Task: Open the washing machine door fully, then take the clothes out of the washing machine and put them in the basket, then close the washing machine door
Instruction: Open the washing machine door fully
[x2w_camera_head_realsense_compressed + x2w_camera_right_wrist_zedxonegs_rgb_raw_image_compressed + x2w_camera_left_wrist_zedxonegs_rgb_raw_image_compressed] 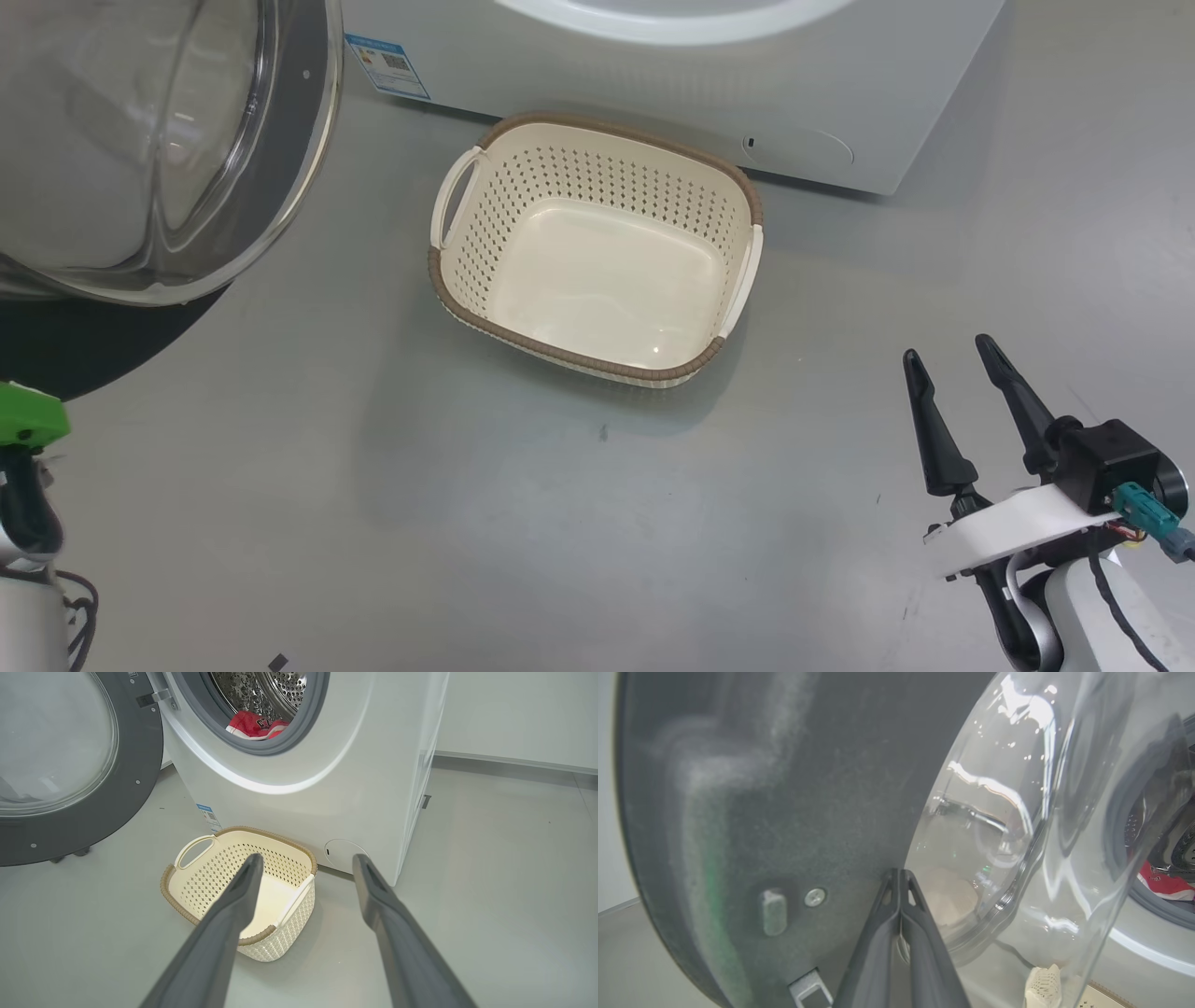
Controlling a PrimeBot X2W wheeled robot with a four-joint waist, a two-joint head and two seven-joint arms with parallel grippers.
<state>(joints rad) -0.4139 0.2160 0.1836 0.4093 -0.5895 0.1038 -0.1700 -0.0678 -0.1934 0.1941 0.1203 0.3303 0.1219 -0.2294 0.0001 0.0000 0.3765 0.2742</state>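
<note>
Left gripper (900, 877) was shut, its two dark fingers pressed together with nothing between them, the tips pointing at the dark inner rim of the washing machine door (761, 788) right where the bulging glass bowl begins; whether they touched it could not be told. Right gripper (948, 353) hung at 4 o'clock in the head view above the grey floor (373, 523), its fingers spread wide and holding nothing. In that view the door stood swung open at 10 o'clock, and the white washing machine (653, 84) ran along the top at 12 o'clock with a small blue label (387, 65) on its lower corner. The basket (597, 182) sat on the floor near the middle, just in front of the machine, well apart from both grippers. In the right wrist view the clothes (252, 724), red with a little white, lay inside the steel drum at 12 o'clock, resting against the lower lip of the grey gasket (299, 737).
</note>
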